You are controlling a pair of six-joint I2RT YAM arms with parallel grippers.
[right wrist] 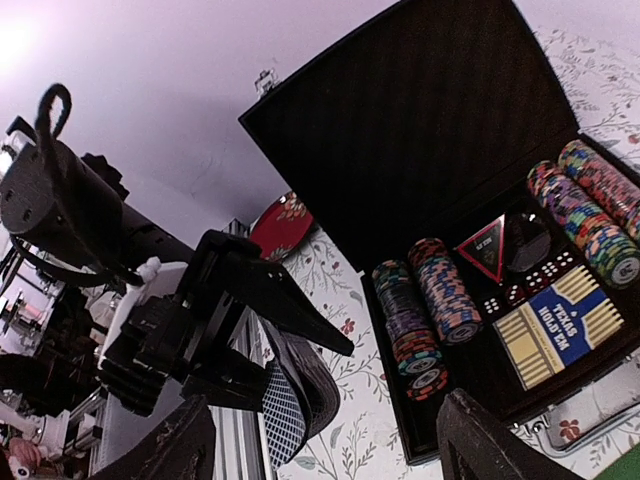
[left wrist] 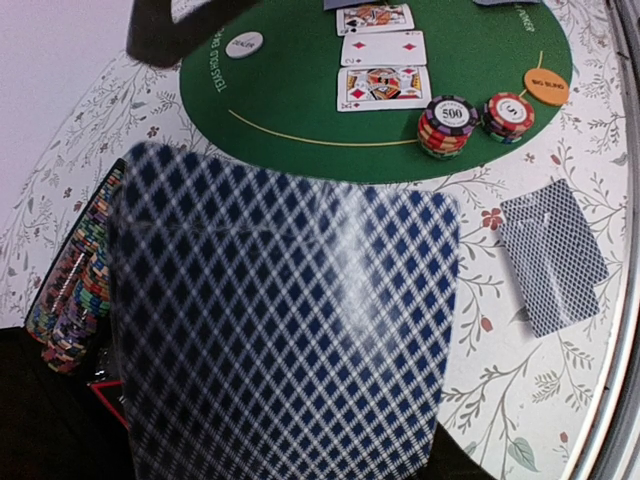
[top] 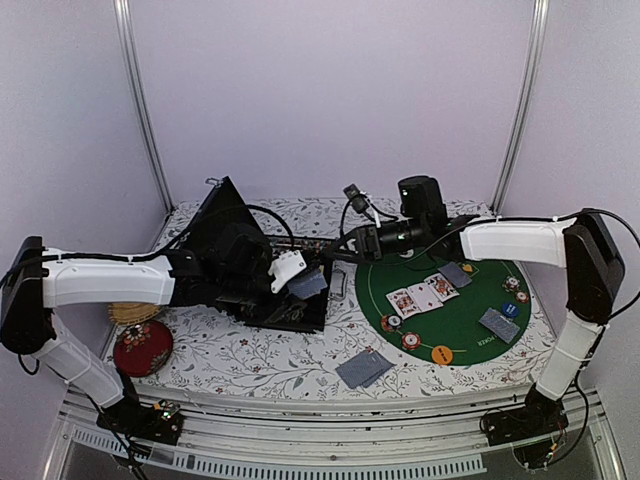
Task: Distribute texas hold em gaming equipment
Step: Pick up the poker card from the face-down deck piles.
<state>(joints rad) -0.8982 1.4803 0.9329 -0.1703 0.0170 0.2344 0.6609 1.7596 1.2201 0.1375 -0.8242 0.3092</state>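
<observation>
Floral table [top: 260, 360], black case [top: 222, 215], green mat [top: 465, 318], cards [top: 363, 368]

Pale wall panels [top: 320, 90] and metal posts [top: 143, 110] are enclosing a floral-clothed table [top: 260, 365], marking a robot lab booth.

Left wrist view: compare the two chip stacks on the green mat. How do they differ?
The 500 stack is taller than the red stack. The 500 stack mixes several edge colours under a dark top chip; the red stack is red and white. Both stand upright on the green mat.

Blurred playing card [left wrist: 285, 330] fills the left wrist view, bottom cropped
</observation>
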